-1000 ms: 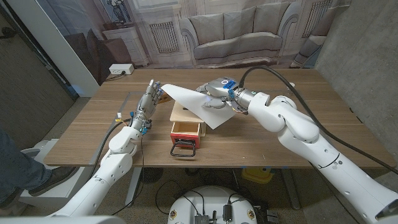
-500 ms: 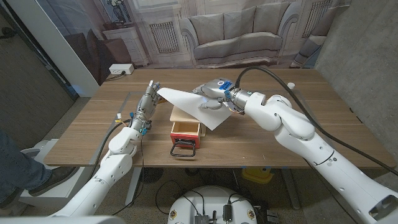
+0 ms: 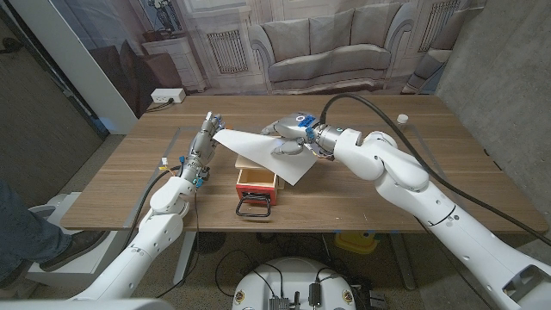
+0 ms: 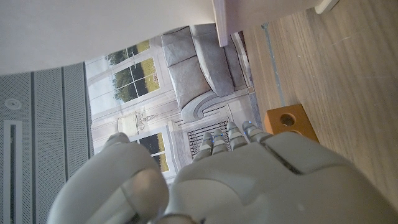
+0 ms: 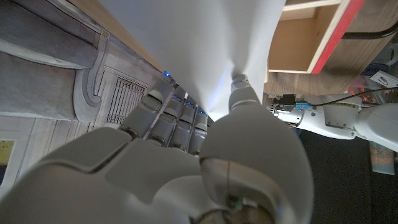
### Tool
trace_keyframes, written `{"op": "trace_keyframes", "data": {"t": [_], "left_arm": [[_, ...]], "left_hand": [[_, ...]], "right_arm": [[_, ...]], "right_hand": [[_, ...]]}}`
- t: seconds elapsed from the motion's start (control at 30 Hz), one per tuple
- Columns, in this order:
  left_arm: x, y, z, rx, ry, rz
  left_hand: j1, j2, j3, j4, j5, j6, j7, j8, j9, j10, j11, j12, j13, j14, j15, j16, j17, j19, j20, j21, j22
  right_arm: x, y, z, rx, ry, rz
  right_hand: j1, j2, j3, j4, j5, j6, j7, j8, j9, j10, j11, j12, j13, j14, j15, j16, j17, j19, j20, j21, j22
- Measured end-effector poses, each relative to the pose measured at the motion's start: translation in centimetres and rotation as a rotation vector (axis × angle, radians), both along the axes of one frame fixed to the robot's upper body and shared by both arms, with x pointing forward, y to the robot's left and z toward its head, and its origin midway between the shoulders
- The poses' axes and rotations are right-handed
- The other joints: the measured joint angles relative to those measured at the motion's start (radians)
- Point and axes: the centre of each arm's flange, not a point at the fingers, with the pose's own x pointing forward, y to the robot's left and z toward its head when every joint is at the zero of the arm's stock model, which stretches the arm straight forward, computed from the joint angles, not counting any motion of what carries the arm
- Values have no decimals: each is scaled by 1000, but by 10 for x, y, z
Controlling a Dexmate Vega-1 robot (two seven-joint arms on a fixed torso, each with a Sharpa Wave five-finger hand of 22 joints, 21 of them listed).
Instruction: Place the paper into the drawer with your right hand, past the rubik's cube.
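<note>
1. Pinching the paper (image 3: 274, 153) between thumb and fingers, the right hand (image 3: 291, 135) holds the white sheet above the middle of the table (image 3: 448, 185), over the small wooden drawer unit (image 3: 251, 160).
2. From the right wrist view, the thumb (image 5: 245, 102) presses on one face of the paper (image 5: 205, 50) and the other fingers (image 5: 174, 115) lie behind it, so the grasp is plain.
3. The sheet slopes, with one corner near the left hand (image 3: 205, 138) and its lower edge hanging over the unit's right side.
4. The drawer (image 3: 256, 182) stands pulled out toward the table's near edge, red-fronted with a black handle (image 3: 254, 208); its wooden inside also appears in the right wrist view (image 5: 305, 40).
5. The left hand is raised off the table toward the left edge, its fingers reaching up just beside the paper's corner; I cannot tell whether it touches the sheet, but its fingers are fully open.
6. In the left wrist view a small wooden block with a round hole (image 4: 289, 121) sits on the table beyond the left hand's fingers (image 4: 227, 140).
7. A small white cap-like object (image 3: 401, 119) lies near the table's far right corner.
</note>
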Motion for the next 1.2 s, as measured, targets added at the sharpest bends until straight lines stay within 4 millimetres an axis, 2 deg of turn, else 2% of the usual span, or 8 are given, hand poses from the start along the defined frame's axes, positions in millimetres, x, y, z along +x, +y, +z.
{"op": "trace_keyframes", "data": {"t": [0.6,1.2], "left_arm": [[1,1,0,-2,-1,-2],[3,-2,1,-4,1,-3]], "left_hand": [[0,0,-4,-4,0,0,0,0,0,0,0,0,0,0,0,0,0,0,0,0,0],[4,4,-4,-4,0,0,0,0,0,0,0,0,0,-2,-2,0,0,0,0,0,0]], "right_arm": [[15,15,-9,-17,45,36],[34,18,-19,-13,91,41]], "right_hand": [[0,0,-3,3,0,0,0,-4,0,0,0,0,0,0,0,0,0,-5,5,-1,0],[-6,5,-3,3,0,0,0,-4,0,0,0,-8,0,0,0,0,0,-7,4,-4,0]]}}
